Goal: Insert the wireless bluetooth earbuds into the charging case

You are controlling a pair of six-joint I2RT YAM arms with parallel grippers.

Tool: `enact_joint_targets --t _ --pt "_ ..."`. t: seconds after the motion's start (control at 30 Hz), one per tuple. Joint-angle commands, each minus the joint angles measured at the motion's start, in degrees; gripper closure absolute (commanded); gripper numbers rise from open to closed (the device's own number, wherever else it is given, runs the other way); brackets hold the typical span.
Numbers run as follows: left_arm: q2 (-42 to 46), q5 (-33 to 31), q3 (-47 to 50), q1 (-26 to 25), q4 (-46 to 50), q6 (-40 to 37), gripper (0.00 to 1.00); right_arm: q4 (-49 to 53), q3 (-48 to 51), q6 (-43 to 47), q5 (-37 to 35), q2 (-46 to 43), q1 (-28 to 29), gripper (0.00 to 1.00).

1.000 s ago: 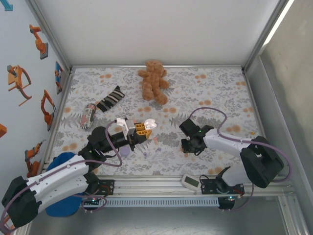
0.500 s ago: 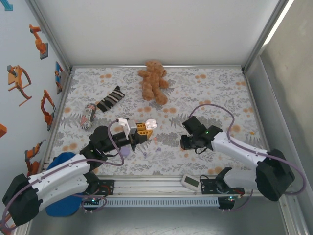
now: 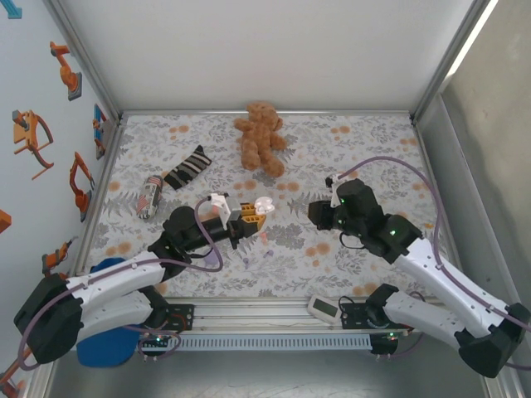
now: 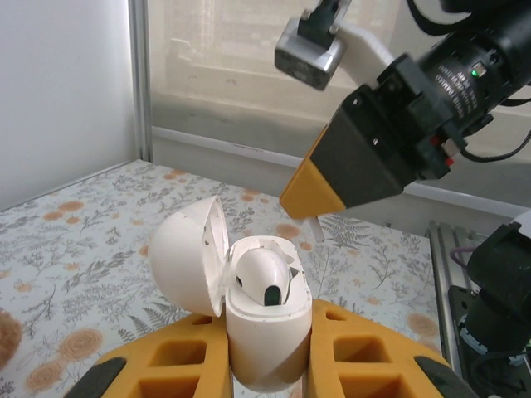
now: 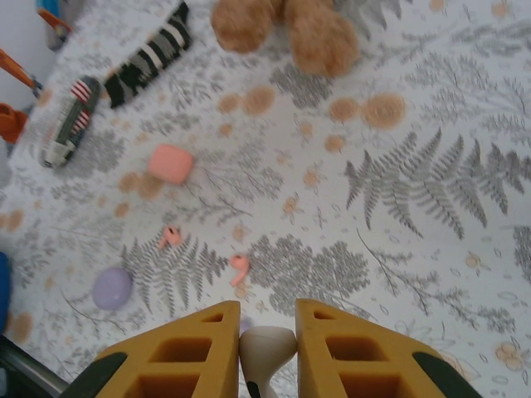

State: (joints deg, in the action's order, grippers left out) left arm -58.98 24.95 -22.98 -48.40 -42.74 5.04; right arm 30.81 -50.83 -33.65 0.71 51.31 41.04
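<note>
My left gripper (image 4: 267,365) is shut on a white charging case (image 4: 267,340) held upright above the mat, its lid (image 4: 184,265) open to the left. One white earbud (image 4: 262,278) sits in the case. My right gripper (image 5: 267,333) is shut on another white earbud (image 5: 267,348), head up between the yellow fingers. In the left wrist view the right gripper (image 4: 311,199) hangs just beyond and above the case. From the top, the left gripper (image 3: 251,215) and right gripper (image 3: 318,214) face each other. Two salmon-pink earbuds (image 5: 171,237) (image 5: 240,266) lie on the mat.
A pink case (image 5: 170,162) and a lilac case (image 5: 112,288) lie on the floral mat. A teddy bear (image 3: 261,137), a striped sock (image 3: 189,166) and a small flag-printed object (image 3: 149,197) are at the back. A white device (image 3: 323,308) rests on the near rail.
My right arm has lifted off the mat and swung back, its gripper now facing the left one. The left gripper has shifted slightly right with the case.
</note>
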Motion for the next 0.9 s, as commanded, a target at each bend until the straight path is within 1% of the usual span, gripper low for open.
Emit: enact_joint_targets --t 0.0,0.23,0.43,0.57,0.87 --pt "-1.75 1.49 -2.97 -0.37 -5.53 -0.57 1.00 -3.86 -3.20 1.24 -0.37 -1.08 0.27 0.79" --pt "-5.22 2.74 -5.62 -0.33 -7.66 -0.77 1.00 -11.50 -5.05 -0.57 2.93 -2.06 0.97 0.79" --pt "-7.56 3.26 -7.63 -0.38 -8.62 -1.30 1.00 -17.33 -5.04 -1.58 3.08 -2.26 2.95 0.79" --pt "-8.86 3.39 -8.52 -0.38 -9.72 -1.26 1.00 -20.71 -4.91 -1.55 1.89 -1.70 5.35 0.79" --pt "-11.22 3.35 -9.36 -0.42 -12.27 -0.63 1.00 -25.48 -2.93 0.22 -4.44 -1.45 10.27 0.80"
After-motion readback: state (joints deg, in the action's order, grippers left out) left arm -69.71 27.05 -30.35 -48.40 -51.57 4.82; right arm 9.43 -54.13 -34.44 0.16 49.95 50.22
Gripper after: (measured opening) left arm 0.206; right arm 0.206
